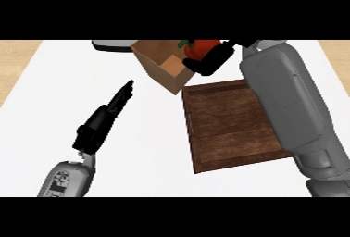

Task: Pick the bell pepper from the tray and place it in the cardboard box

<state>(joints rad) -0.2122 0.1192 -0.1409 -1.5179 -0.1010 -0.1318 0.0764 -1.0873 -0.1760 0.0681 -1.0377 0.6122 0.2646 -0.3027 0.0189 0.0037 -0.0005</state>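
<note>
The red bell pepper [200,48] with a green stem hangs over the open cardboard box [164,65] at the top of the head view. My right hand [213,59] is curled round the pepper, its forearm stretching up along the right side. The brown wooden tray [229,127] lies in front of the box with nothing on the part that shows. At the left, my left hand [103,121] rests open on the white counter, fingers straight and pointing up towards the box.
A white and grey object [113,45] shows at the top edge, left of the box. The white counter [61,83] runs to a wood-coloured strip at the left and right edges.
</note>
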